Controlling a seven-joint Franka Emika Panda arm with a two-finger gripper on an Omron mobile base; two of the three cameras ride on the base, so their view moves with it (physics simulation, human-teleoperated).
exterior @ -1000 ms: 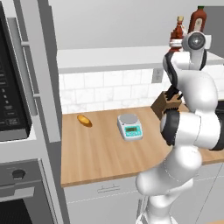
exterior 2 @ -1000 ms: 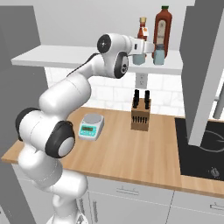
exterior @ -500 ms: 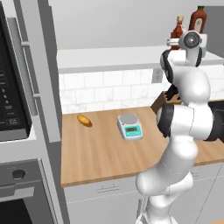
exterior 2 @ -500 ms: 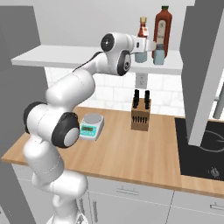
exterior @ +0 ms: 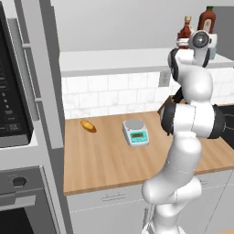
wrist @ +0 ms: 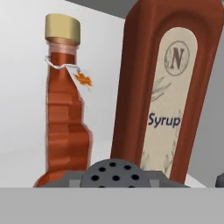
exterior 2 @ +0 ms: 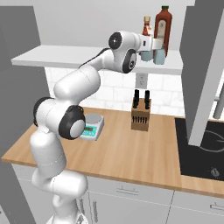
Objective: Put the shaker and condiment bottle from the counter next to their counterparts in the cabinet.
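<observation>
Fingers' grip unclear beside upright shaker (exterior 2: pixel 146 55), condiment bottle (wrist: pixel 64 109) vertical on cabinet (exterior 2: pixel 65 57).

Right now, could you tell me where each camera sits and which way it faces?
Left base view: behind-left, facing the counter; arm at lower right.
Right base view: behind-right, facing the cabinet; arm at lower left, gripper at the shelf.
Hand view: on the hand, facing the condiment bottle and syrup bottle.
Both base views share the scale.
</observation>
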